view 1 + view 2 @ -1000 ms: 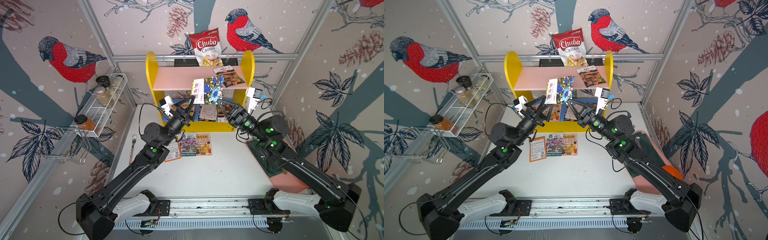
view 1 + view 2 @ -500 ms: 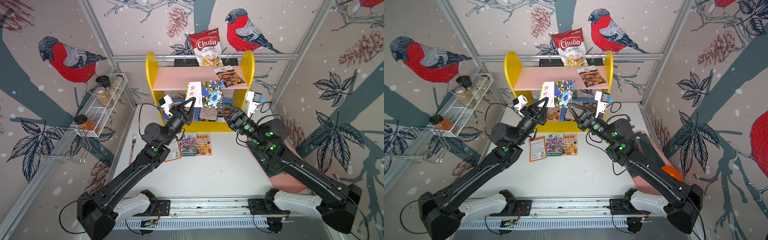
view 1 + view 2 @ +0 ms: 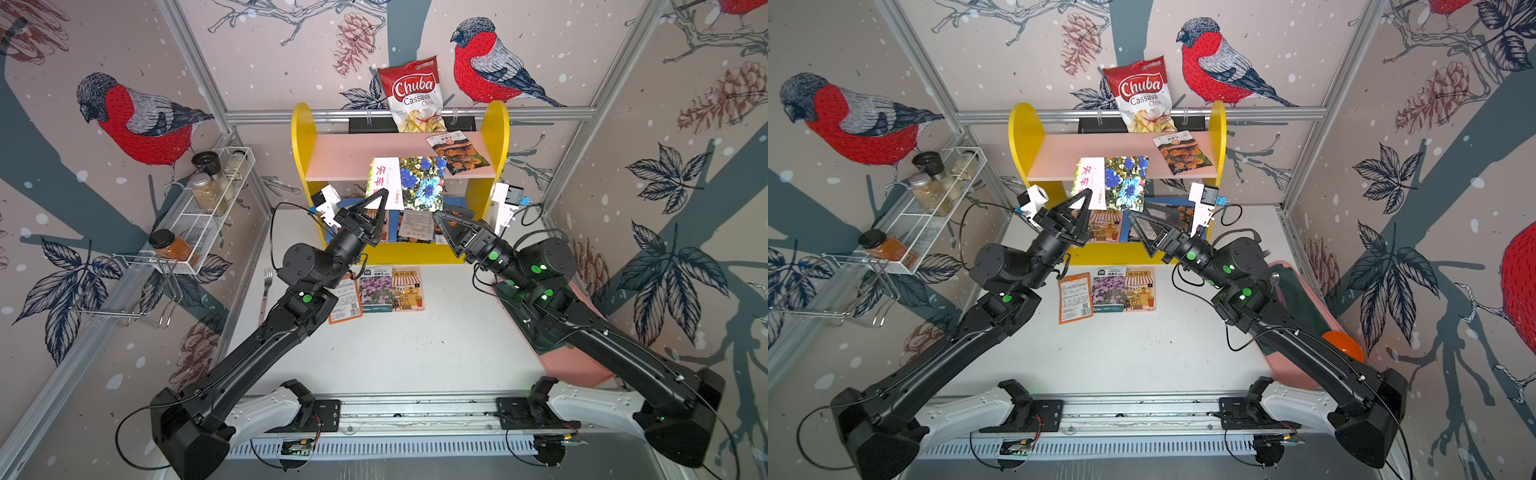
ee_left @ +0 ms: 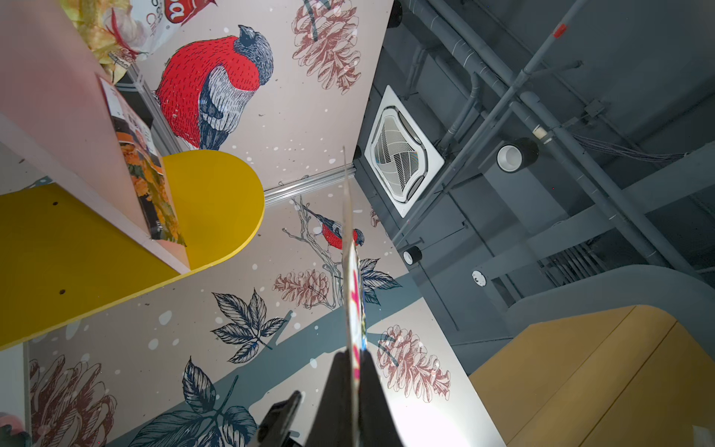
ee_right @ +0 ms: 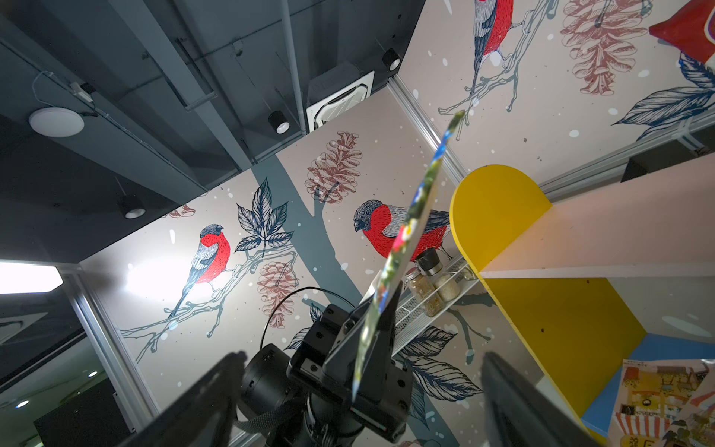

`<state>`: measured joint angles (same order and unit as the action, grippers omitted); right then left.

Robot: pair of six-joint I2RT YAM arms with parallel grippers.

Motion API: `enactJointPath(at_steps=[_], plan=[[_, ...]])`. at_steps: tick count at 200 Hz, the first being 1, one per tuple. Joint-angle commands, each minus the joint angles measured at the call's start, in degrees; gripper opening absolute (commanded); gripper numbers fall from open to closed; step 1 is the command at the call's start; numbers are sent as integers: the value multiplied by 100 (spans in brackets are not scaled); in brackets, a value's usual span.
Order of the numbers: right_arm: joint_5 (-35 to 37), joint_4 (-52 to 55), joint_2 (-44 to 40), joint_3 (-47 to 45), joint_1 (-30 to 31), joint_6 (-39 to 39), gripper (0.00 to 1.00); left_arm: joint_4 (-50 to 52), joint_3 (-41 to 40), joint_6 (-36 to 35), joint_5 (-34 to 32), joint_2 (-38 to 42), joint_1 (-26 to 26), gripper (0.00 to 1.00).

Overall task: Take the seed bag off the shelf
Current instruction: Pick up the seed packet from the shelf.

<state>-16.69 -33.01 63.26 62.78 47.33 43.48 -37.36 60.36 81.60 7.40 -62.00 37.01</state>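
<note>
At the front of the shelf (image 3: 301, 141) (image 3: 1023, 137), level with its pink board (image 3: 345, 160), the left gripper (image 3: 383, 192) (image 3: 1087, 193) holds the seed bag (image 3: 417, 183) (image 3: 1123, 183).

- Left gripper: jaws pinched tight on the bag's lower corner, on the white strip with red characters. Left wrist view: bag (image 4: 353, 302) seen edge-on, rising from between the two fingers (image 4: 336, 394).
- Seed bag: blue-flower print, upright, facing the top cameras. In both top views it overlaps the pink board's front edge. Both wrist views show it in the air, apart from the yellow side panels and the board. Off the shelf; touched by the left gripper only.
- Right gripper (image 3: 442, 220) (image 3: 1138, 222): jaws spread wide, holding nothing. It sits lower than the bag, near its right bottom corner and not touching it, in front of the blue board (image 3: 1167, 203). Right wrist view: its fingers (image 5: 510, 391) stand far apart, and between them show the bag (image 5: 406, 232) edge-on and the left gripper clamping it.

Other items:
- Marigold packet (image 3: 459, 153) lies flat on the pink board at its right end.
- Chips bag (image 3: 415, 95) stands at the back rail behind the top of the shelf.
- Several packets (image 3: 411, 226) lie on the blue board.
- Three packets (image 3: 376, 289) lie side by side on the table (image 3: 415, 353), just in front of the yellow base.
- Fork (image 3: 266, 291) lies at the table's left edge.
- Spice rack (image 3: 208, 203) with jars is on the left wall.
</note>
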Motion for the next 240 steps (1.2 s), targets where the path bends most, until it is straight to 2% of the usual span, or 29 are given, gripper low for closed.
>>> enactJointPath(at_steps=[1, 16, 42, 68, 79, 91, 112, 129, 150, 179, 240], plan=[[5, 620, -243, 186, -116, -400, 100, 717, 394, -677, 568, 7, -67, 0], [-42, 1266, -503, 296, -355, -594, 100, 1552, 823, -1183, 1037, -5, -189, 0], [-774, 2581, -719, 770, -1081, -806, 100, 2937, 1577, -2112, 1994, -186, -439, 0], [-1470, 3917, -587, 1479, -1617, -1187, 100, 4606, 2555, -3566, 2942, -592, -571, 0], [-1828, 4284, -502, 1719, -1772, -1327, 100, 5415, 2928, -4134, 3059, -773, -639, 0], [-2120, 4703, -394, 1939, -1915, -1493, 97, 6068, 3201, -4828, 3611, -971, -687, 0], [-2443, 5406, -249, 2184, -2156, -1859, 92, 6655, 3178, -5577, 4104, -1007, -746, 0], [-2768, 5744, -137, 2282, -2319, -2061, 87, 6931, 3044, -6081, 4451, -903, -753, 0], [-3109, 5999, 10, 2347, -2379, -2267, 81, 6793, 2759, -6476, 4838, -603, -748, 0], [-3598, 6026, 198, 2240, -2354, -2335, 70, 6429, 2461, -6500, 5223, -298, -749, 0], [-4060, 5561, 199, 1769, -1454, -2507, 62, 6438, 2413, -6576, 5294, -397, -755, 0]])
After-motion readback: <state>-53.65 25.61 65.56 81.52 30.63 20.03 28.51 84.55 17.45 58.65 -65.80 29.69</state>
